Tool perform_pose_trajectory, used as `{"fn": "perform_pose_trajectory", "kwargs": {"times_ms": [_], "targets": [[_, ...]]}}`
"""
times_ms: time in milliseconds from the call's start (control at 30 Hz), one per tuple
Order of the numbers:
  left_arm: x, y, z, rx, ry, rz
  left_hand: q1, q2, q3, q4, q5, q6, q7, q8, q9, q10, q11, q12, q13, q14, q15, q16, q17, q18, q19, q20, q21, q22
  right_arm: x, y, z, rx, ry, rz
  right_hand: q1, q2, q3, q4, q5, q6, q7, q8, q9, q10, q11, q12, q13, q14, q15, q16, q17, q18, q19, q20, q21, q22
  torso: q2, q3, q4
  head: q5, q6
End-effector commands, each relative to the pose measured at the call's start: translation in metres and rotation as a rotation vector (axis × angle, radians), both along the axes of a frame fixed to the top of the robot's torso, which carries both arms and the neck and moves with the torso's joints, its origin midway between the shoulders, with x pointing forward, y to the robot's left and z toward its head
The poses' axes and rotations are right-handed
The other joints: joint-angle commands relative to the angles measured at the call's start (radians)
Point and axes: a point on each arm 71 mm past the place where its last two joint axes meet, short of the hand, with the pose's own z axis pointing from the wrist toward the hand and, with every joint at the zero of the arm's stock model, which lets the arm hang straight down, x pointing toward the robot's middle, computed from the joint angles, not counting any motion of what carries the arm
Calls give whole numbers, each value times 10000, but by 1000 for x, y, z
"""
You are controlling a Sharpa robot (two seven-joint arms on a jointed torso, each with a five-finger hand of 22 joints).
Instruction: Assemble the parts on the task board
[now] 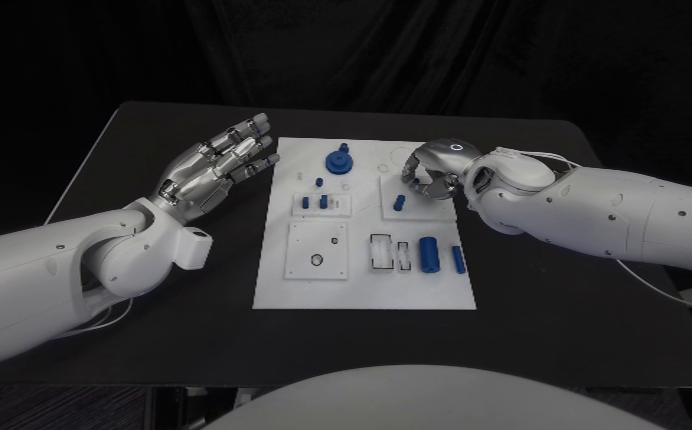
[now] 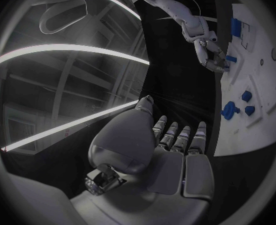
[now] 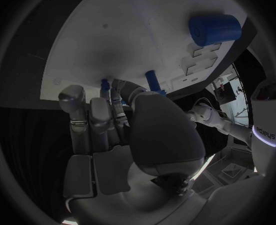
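Your left hand hangs over the bare black table just beside the task board's left edge, palm turned up and inward, its silver fingers spread and nearly straight, holding nothing. The left wrist view agrees: the fingers stretch out side by side above the dark tabletop, with the white board edge near their tips.

Your right hand sits over the upper right part of the task board, knuckles up, fingers curled down toward the plate. In the right wrist view the fingertips bend close around a small blue peg standing in the board, and a second blue peg stands just beside them (whether the fingers actually pinch the first peg or only touch it, you cannot tell from these pictures).

The board is a flat, matte white rectangular plate with raised white square blocks on it. Near its top edge stands a blue gear-shaped part with a short stem. Below it, small blue pegs stand in a white block. A short blue cylinder lies just below your right hand. Toward the lower right, a larger smooth blue cylinder and a slimmer blue bar lie side by side next to a rectangular slot. At lower left sits a white square block with a round hole.
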Motion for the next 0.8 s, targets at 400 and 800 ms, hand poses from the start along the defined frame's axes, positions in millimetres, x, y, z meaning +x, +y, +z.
{"fn": "perform_pose_trajectory", "kwargs": {"times_ms": [400, 800], "targets": [[0, 2, 9, -956, -1025, 127, 110, 1, 77, -192, 96, 36, 43, 0, 4, -48, 47, -15, -13, 35, 112, 62, 19, 66, 109, -11, 56, 19, 1, -6, 0, -3, -85, -371, -240, -122, -263, 151, -442, -491, -71, -410, -250, -933, 205, -114, -72, -135, 233, 10, -80, 122, -102, 259, -374, 735, -1, 0, -14, 8, -2], [0, 1, 7, -931, -933, 57, 117, 21, 167, -320, 137, 166, 168, 27, 26, -74, 16, -22, -13, 55, 161, 78, 24, 22, 154, -4, 67, 30, 1, -13, -1, -120, 11, -608, 54, 110, -164, -121, 996, 531, -166, 265, 238, -188, -17, 765, 214, -115, 44, 175, 14, 122, -17, 112, -260, 853, 2, 2, -17, -1, -2]]}}
